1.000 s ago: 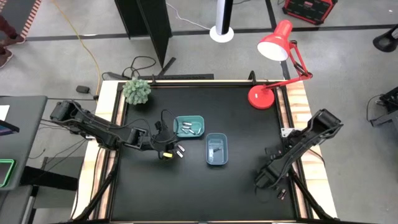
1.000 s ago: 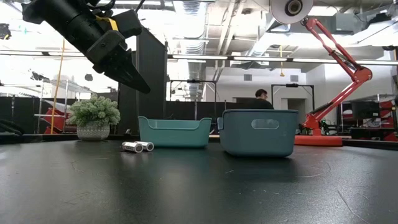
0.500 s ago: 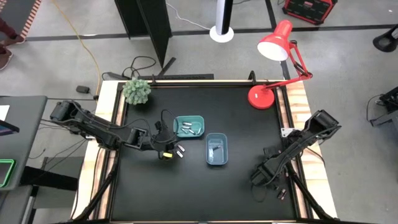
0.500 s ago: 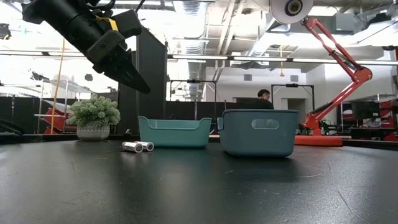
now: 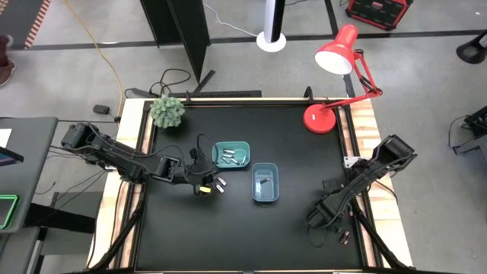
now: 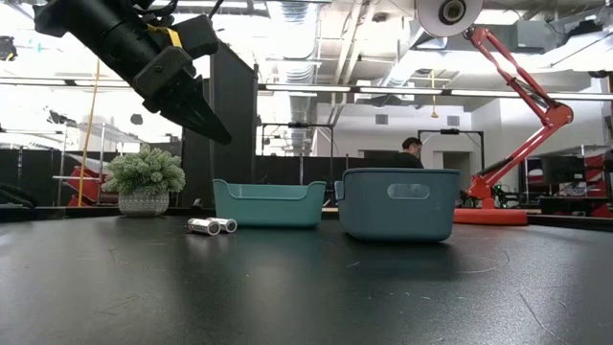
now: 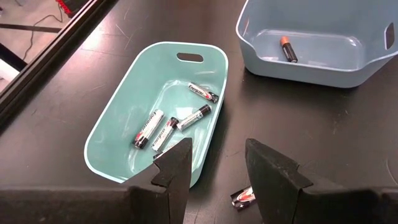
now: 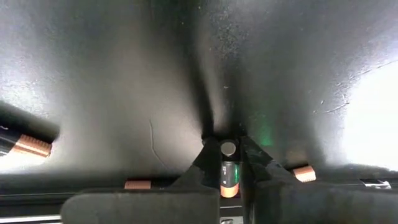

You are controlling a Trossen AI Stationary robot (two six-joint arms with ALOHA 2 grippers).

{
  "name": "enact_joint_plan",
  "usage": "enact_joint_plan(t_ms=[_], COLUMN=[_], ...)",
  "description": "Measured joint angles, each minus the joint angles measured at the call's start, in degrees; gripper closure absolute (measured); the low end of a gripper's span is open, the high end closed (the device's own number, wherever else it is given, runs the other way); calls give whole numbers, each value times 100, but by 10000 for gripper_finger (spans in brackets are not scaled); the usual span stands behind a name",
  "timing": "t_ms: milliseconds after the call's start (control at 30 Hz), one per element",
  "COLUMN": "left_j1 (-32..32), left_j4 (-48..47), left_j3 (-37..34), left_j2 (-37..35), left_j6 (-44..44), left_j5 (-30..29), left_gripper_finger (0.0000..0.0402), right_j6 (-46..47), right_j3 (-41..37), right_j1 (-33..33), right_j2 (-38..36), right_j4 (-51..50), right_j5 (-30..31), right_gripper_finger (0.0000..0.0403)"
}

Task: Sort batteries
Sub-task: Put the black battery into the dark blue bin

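Observation:
My left gripper (image 5: 202, 185) hangs open above the table, near the teal tray (image 7: 118, 155). Its fingers stand apart over a silver battery (image 7: 244, 198) lying on the table, one of a pair (image 6: 212, 226). The teal tray holds several batteries (image 7: 177, 119). The blue tray (image 7: 311, 68) holds one dark battery with a copper end (image 7: 287, 48). My right gripper (image 5: 318, 218) is low at the table's near right and shut on a dark battery (image 8: 228, 169). Other dark, copper-ended batteries (image 8: 25, 144) lie around it. My right gripper pinches the dark battery between its two fingers (image 8: 208, 163), which point down at the table. The battery lies along the fingers, its end face (image 8: 228, 148) toward the fingertips and its copper band (image 8: 228, 190) farther back. Whether it still touches the table, I cannot tell.
A small potted plant (image 5: 167, 112) stands at the far left corner. A red desk lamp (image 5: 335, 84) stands at the far right. The two trays sit side by side mid-table. A person shows in the room behind the table (image 6: 412, 149).
My right gripper has shifted a little toward the table's left edge and then kept still.

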Motion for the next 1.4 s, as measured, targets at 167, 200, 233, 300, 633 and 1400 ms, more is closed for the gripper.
enact_joint_plan(t_ms=[167, 200, 233, 300, 633, 1400], left_j1=[0, 1, 0, 0, 0, 0], left_j4=[0, 0, 0, 0, 3, 4], left_j3=[0, 0, 0, 0, 0, 0], left_j2=[0, 0, 0, 0, 0, 0], left_j6=[0, 0, 0, 0, -4, -17], left_j5=[-1, 0, 0, 0, 0, 0], left_gripper_finger=[258, 258, 258, 258, 258, 258], right_j6=[11, 17, 35, 37, -44, -918], right_j3=[153, 195, 243, 356, 1093, 1761], right_j1=[0, 0, -2, -2, -177, -649], right_j2=[15, 15, 15, 14, -14, -1573], right_j4=[0, 20, 45, 81, 85, 2053], right_j5=[104, 134, 160, 250, 882, 3193], right_gripper_finger=[382, 383, 383, 384, 386, 386])
